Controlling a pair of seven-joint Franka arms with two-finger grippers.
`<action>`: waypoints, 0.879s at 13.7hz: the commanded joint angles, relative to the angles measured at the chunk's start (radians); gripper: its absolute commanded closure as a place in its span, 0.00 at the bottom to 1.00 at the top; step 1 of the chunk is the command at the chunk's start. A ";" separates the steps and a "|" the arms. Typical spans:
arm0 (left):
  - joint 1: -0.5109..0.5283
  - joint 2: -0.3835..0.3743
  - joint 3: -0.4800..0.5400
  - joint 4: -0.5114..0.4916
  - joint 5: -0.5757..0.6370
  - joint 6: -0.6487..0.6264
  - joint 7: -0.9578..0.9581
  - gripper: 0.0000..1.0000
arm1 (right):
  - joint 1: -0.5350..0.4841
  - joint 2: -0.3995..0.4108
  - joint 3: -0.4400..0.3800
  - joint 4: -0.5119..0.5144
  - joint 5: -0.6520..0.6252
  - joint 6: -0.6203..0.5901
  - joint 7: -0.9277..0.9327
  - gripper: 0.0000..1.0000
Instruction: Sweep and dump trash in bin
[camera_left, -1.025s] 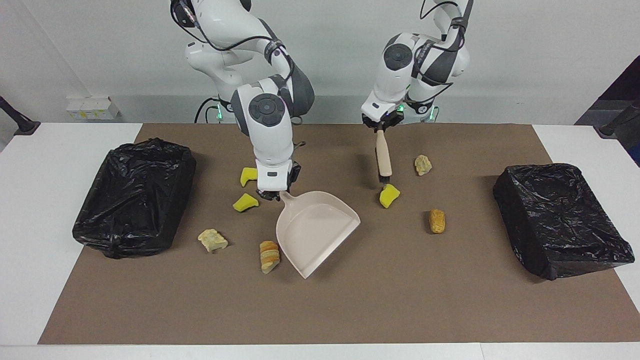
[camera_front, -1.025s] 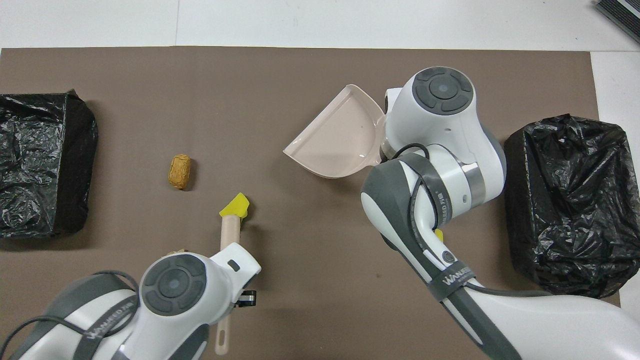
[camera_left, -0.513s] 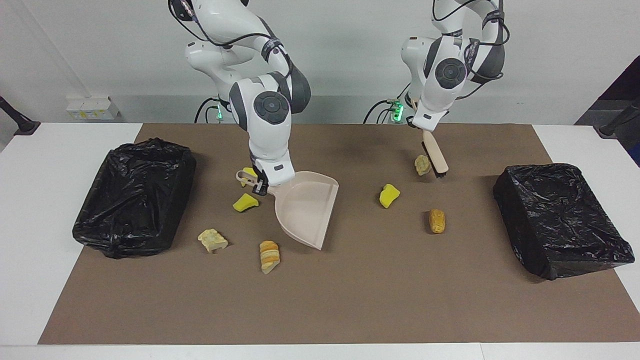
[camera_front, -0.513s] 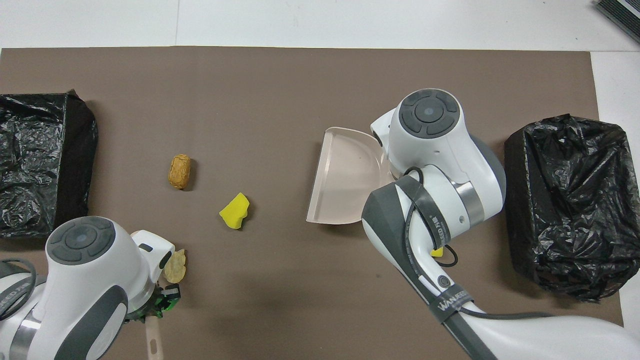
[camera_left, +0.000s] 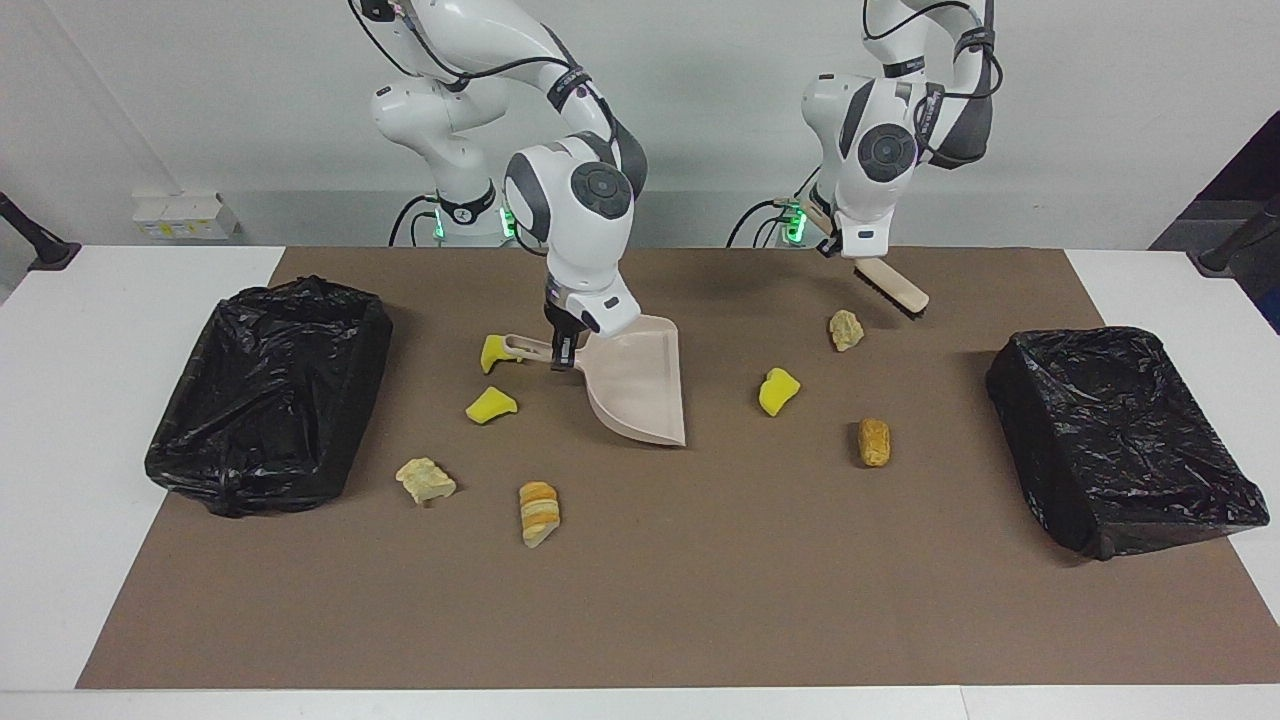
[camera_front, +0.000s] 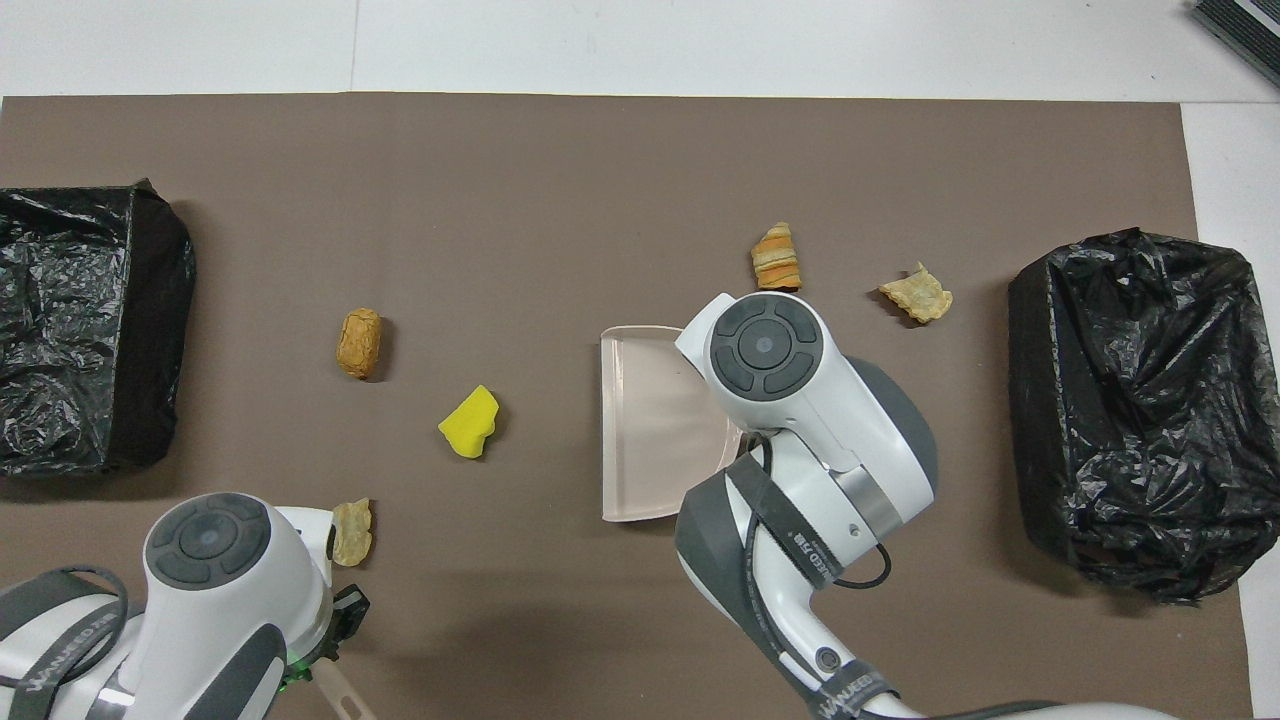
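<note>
**A:** Where do we have the pan?

**B:** Our right gripper (camera_left: 562, 350) is pinching the handle of the beige dustpan (camera_left: 640, 385). The pan is tilted over the middle of the brown mat (camera_left: 700, 600), with its open lip toward the left arm's end.

**A:** And the brush?

**B:** Our left gripper (camera_left: 845, 255) is clamped on the brush (camera_left: 895, 285). It is held slantwise in the air, over the mat's edge by the robots.

**A:** Where do we see the trash?

**B:** All of it lies loose on the mat.
- **Right arm's end:** the first yellow chunk (camera_left: 495, 350) is just beside the handle tip, with the second yellow chunk (camera_left: 490, 405) near it. Farther from us are the pale tan scrap (camera_left: 425, 480) and the striped orange lump (camera_left: 539, 513).
- **Left arm's end:** there we have the third yellow chunk (camera_left: 778, 390), the tan lump (camera_left: 846, 329) near the brush, and the brown lump (camera_left: 874, 441).

**A:** And the bins?

**B:** One black-bagged bin (camera_left: 270, 390) stands at the right arm's end. The other bin (camera_left: 1120, 435) stands at the left arm's end.
</note>
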 joint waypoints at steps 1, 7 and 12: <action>-0.031 0.081 0.005 -0.005 -0.036 0.145 -0.080 1.00 | 0.025 0.023 0.002 -0.048 -0.023 0.084 -0.016 1.00; 0.008 0.343 0.008 0.252 -0.038 0.214 0.021 1.00 | 0.033 0.029 0.002 -0.045 -0.042 0.072 -0.012 1.00; -0.041 0.374 0.005 0.306 -0.037 0.221 0.211 1.00 | 0.033 0.029 0.002 -0.045 -0.042 0.072 0.025 1.00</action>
